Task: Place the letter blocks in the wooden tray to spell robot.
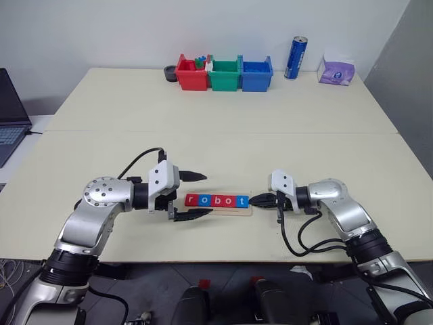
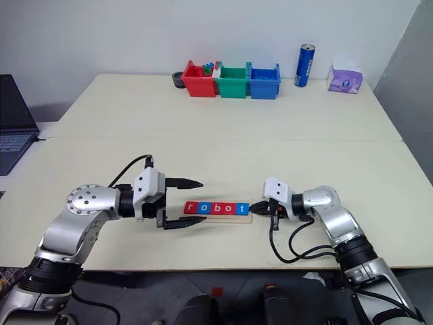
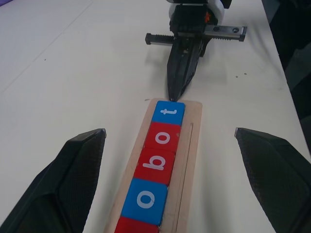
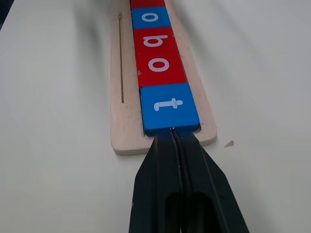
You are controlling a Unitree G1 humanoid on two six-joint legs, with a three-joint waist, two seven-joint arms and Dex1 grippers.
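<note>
Five letter blocks lie in a row in the wooden tray near the table's front edge, reading r, o, b, o, t: red, blue, red, red, blue. My left gripper is open at the tray's left end, one finger beyond the row and one in front of it, holding nothing. My right gripper is shut, and its tip rests against the outer edge of the blue t block at the tray's right end. The left wrist view looks along the row toward the right gripper.
Red, green and blue plastic bins stand at the table's far edge, with a blue can and a purple tissue pack to their right. A laptop sits off the left side.
</note>
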